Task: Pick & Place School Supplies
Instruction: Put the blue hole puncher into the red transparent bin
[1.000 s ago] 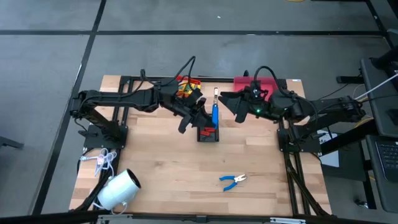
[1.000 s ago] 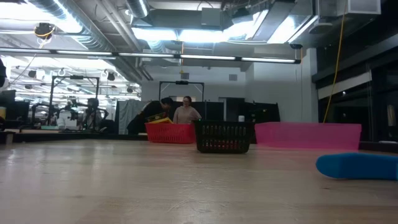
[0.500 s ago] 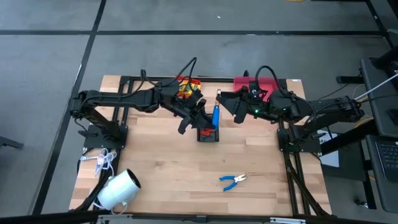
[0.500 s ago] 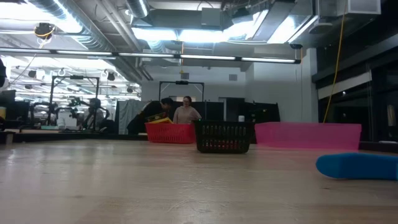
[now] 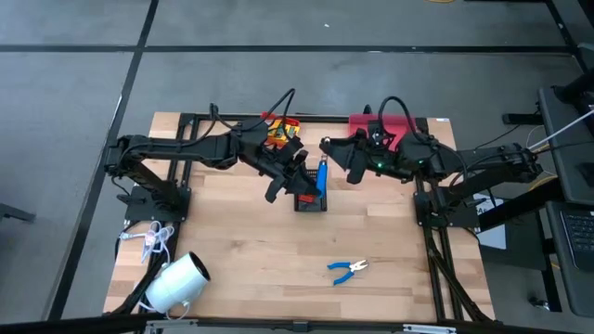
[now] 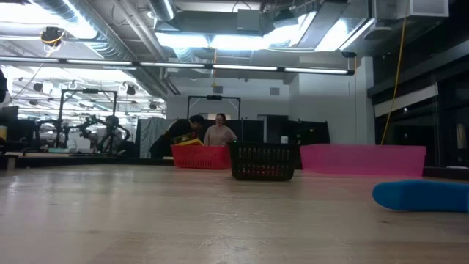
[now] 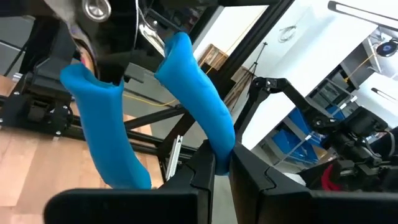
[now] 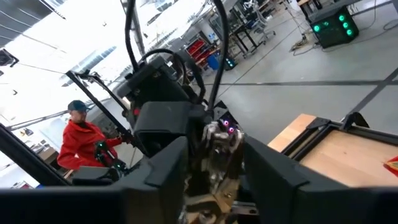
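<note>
Slightly nearer the left arm than a second ago: right gripper (image 5: 327, 148); blue-handled pliers (image 5: 320, 174) now leaning more over the black basket (image 5: 311, 201).

High view: left gripper (image 5: 299, 176) at the basket's rim, clamped on those pliers. Second pliers (image 5: 348, 269) flat on the wooden table (image 5: 241, 241), well apart. Yellow-and-green boxes (image 5: 277, 134) in the red basket behind.

Low view: only a blue handle (image 6: 421, 195) on the tabletop, black basket farther back.

Left wrist view: fingers (image 7: 202, 171) pinched together on one blue grip.

Right wrist view: fingers (image 8: 165, 165) closing on the pliers' metal head.
</note>
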### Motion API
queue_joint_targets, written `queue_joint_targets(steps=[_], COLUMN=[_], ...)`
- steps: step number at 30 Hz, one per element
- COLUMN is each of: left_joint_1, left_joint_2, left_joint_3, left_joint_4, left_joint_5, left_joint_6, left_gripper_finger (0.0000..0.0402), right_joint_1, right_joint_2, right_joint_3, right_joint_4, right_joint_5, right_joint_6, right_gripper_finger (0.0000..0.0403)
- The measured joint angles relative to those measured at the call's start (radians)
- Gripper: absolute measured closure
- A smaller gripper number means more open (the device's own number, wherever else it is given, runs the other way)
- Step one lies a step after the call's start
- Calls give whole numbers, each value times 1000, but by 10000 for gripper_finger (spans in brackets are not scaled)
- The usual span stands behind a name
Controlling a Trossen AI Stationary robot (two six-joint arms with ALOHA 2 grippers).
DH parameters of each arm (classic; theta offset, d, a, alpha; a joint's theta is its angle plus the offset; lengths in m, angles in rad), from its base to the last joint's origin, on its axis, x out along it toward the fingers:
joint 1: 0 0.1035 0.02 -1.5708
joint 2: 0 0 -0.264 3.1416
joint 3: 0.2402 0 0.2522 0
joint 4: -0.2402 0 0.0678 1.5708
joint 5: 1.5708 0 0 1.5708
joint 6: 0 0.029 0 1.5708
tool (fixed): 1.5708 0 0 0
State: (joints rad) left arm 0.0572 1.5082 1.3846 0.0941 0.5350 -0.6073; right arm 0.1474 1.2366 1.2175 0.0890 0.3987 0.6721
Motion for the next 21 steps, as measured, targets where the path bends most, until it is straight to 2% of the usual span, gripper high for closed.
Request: queue_joint_targets(steps=[4,7,12,17,21], left_joint_1=[-2,-2,-10,-20,-15], left_joint_2=[0,-1,-1,-8,-9], left_joint_3=[-1,0,1,1,1], left_joint_4=[-19,-45,-103,-284,-362], left_joint_5=[-10,-10,2,25,-15], left_joint_6=[17,39,48,107,147], left_gripper_finger=[380,375,324,285,269], right_joint_1=[0,0,2,-2,-6], right_joint_2=[-3,-2,0,-10,-19], right_joint_3=[1,1,0,-1,-1], right_joint_4=[24,34,34,39,25], right_joint_5=[-12,-19,-18,42,62], right_joint_6=[-5,-32,-70,-106,-128], right_gripper_finger=[320,320,321,324,324])
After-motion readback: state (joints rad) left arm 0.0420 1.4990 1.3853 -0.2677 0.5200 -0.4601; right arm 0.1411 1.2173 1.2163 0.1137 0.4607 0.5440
